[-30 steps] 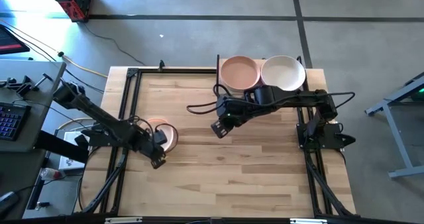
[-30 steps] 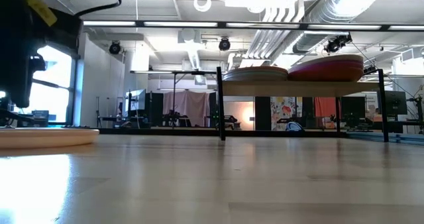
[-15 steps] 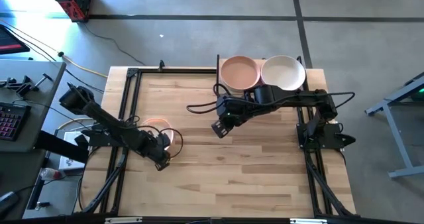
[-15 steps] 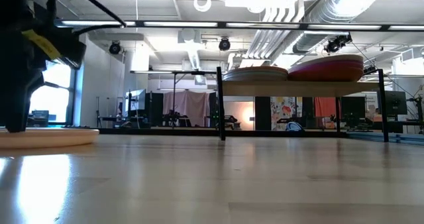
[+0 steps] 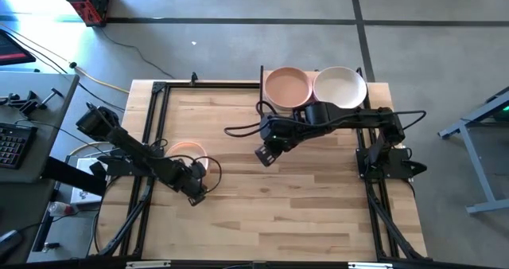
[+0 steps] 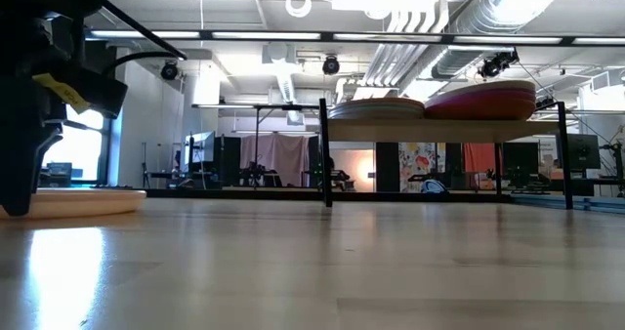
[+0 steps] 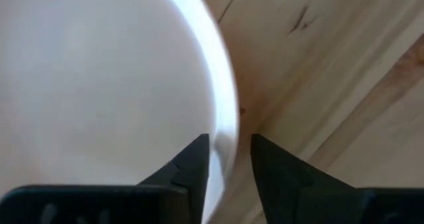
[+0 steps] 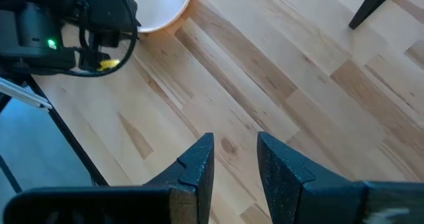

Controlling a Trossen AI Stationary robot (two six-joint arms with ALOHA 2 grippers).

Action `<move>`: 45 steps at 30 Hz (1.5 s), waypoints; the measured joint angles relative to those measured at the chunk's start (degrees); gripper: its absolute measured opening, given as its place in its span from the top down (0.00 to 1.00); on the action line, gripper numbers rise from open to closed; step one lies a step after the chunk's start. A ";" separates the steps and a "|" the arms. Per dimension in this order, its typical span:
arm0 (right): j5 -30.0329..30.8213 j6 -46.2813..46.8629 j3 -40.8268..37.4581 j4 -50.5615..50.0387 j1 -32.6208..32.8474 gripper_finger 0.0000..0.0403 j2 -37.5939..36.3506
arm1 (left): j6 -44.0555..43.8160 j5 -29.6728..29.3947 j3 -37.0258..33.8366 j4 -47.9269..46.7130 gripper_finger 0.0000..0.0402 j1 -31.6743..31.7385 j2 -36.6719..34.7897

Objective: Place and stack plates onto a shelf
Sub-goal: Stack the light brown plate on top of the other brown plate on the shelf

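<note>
A pale peach plate point(image 5: 184, 150) lies flat on the wooden table at its left side, and also shows in the low view point(image 6: 88, 202). My left gripper point(image 7: 230, 151) points down at the plate's rim point(image 7: 224, 128). It is open, with one finger over the plate's inside and one outside over the wood. I cannot tell whether it touches. The shelf point(image 6: 444, 130) at the far edge carries two stacks of plates, one topped peach point(image 5: 285, 86) and one off-white point(image 5: 340, 86). My right gripper point(image 8: 235, 151) hangs open and empty above the table's middle point(image 5: 262, 153).
Black frame rails point(image 5: 156, 118) run along the table's left and right sides. A black cable point(image 5: 238, 130) loops near the right arm. Bare wood point(image 5: 294, 205) stretches across the middle and near part. The shelf's black uprights point(image 6: 324, 154) stand at the far edge.
My left gripper has come down onto the plate's rim. In the low view its finger now reaches table height beside the plate. The plate has stayed in place.
</note>
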 joint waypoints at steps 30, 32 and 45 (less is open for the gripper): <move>1.90 -3.45 0.00 -2.53 1.07 0.76 2.08 | 41.63 -13.19 16.68 -15.70 1.00 -0.19 -0.06; 1.90 -3.46 0.00 -2.41 1.03 0.76 2.67 | 44.27 -13.98 17.70 -17.33 1.00 -0.19 -0.03; 5.39 -8.22 0.00 3.50 -1.90 0.76 3.50 | 59.22 -23.21 21.48 -28.19 1.00 -0.19 -0.03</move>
